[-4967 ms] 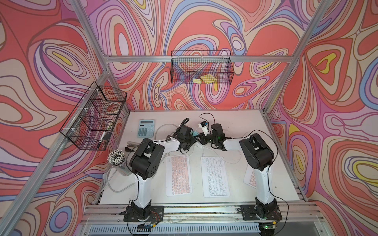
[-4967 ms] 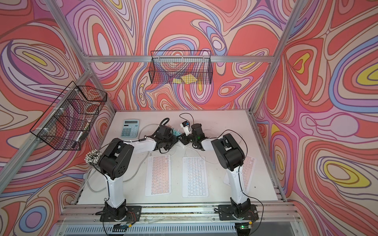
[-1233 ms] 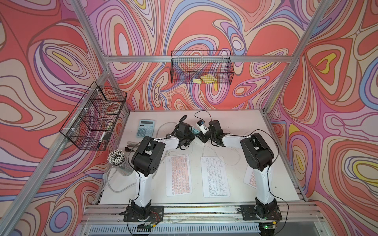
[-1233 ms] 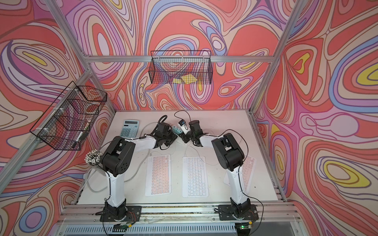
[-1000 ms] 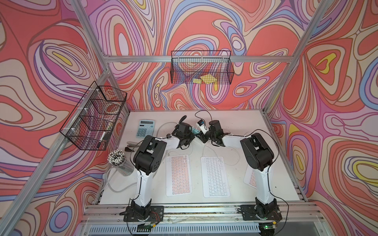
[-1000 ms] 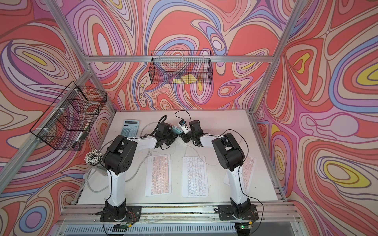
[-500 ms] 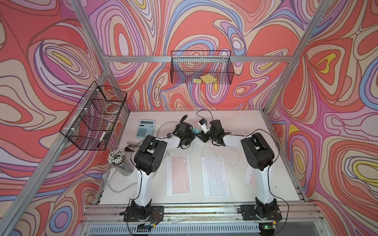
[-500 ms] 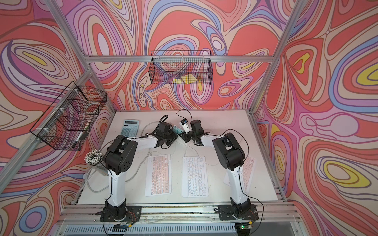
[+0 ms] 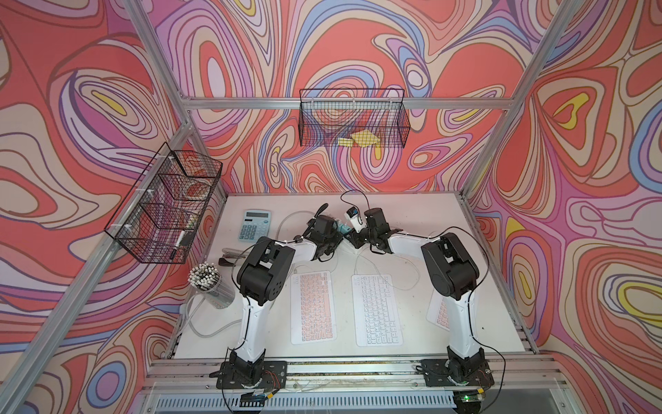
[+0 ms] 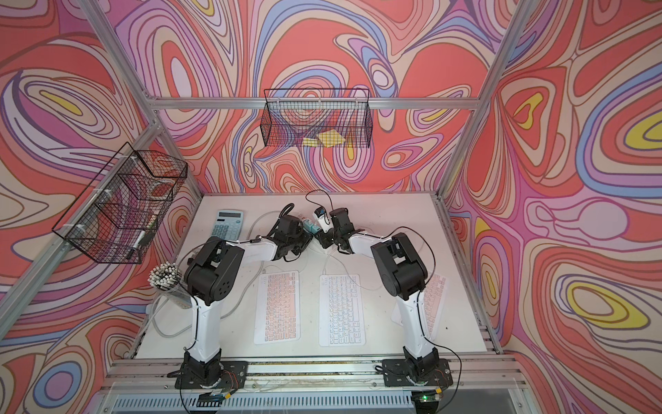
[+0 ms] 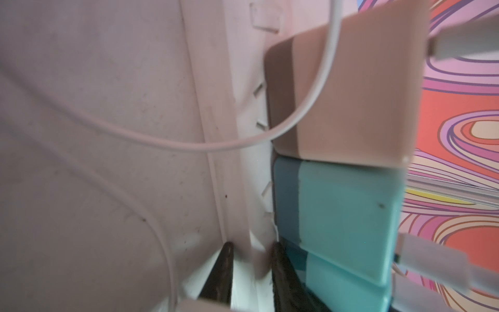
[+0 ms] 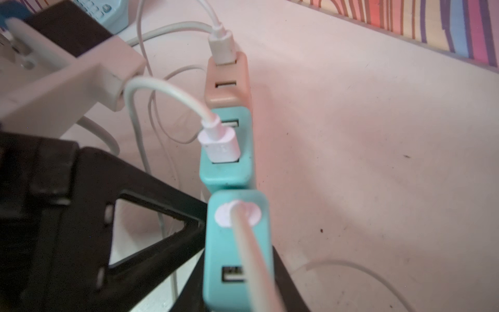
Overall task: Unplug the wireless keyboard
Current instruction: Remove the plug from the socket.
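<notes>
Three keyboards lie at the front: a pink one [image 9: 313,308], a white one [image 9: 378,310], and a pink one [image 9: 439,312] partly under the right arm. Thin white cables run back from them to a power strip [image 11: 243,162] that carries a beige charger [image 12: 228,81] and two teal chargers. My right gripper [image 12: 237,270] is shut on the nearer teal charger [image 12: 235,243], one finger on each side; a white cable [image 12: 248,256] leaves it. My left gripper [image 11: 251,245] is part open at the power strip's edge. In both top views the two grippers [image 9: 338,238] [image 10: 320,238] meet at the back middle.
A blue calculator [image 9: 256,224], a stapler [image 9: 229,256] and a cup of pens [image 9: 207,283] stand on the left. Wire baskets hang on the back wall [image 9: 353,122] and the left wall [image 9: 164,204]. A white USB plug [image 12: 220,144] sits in the middle teal charger.
Since five seconds ago both grippers have shifted slightly toward the back wall. Over the last second they hardly move and the right grip stays the same.
</notes>
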You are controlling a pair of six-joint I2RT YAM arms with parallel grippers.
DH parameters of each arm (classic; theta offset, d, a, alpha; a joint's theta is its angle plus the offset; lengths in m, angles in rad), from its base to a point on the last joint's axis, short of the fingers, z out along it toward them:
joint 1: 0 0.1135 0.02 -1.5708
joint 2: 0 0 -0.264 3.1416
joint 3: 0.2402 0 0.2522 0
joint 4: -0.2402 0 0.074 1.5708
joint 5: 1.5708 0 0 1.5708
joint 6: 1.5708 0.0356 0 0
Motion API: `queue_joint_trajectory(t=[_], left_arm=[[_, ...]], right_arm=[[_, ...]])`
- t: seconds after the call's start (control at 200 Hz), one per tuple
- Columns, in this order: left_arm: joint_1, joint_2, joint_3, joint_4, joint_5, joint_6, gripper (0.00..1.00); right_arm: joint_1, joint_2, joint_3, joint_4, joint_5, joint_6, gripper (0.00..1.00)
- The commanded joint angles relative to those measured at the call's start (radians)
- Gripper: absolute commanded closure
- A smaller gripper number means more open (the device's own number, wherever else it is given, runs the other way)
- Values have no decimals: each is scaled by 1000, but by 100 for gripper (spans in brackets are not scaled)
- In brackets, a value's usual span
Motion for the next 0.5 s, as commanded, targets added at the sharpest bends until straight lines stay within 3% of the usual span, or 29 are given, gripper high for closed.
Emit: queue_joint_trajectory(t=[0.0, 0.225, 0.391, 0.496], left_arm=[[-62, 91, -30, -198, 80, 24, 76], [-62, 94, -57, -197, 72, 18, 76], [-63, 102, -61, -194, 73, 13, 76], [-59, 102, -73, -186, 75, 8, 76]], right_arm=[[131, 40, 32, -43, 5, -111, 75], [192, 60, 37, -56, 134, -246, 76], [196, 53, 33, -52, 165, -259, 76], [144, 35, 42, -53, 46, -140, 75]])
